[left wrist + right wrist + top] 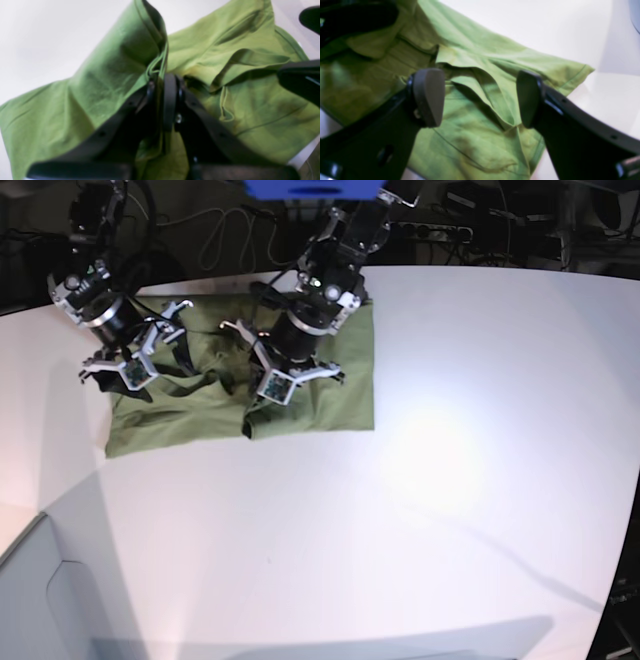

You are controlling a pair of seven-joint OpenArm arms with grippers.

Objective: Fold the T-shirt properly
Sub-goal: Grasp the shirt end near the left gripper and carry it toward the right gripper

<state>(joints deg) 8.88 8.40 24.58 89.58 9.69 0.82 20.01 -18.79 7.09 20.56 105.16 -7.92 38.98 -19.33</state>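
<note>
base view: thin olive-green t-shirt (330, 370) long axis 9-to-3; left gripper (262, 392) pinching a raised fold, right gripper (150, 352) spread empty at 9 o'clock.

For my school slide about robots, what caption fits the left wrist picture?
Left tool shut on a raised fold of the soft olive-green T-shirt lying on the white table.

A white table (450, 430) carries the rumpled green T-shirt (340, 370) near its far-left corner.
</note>
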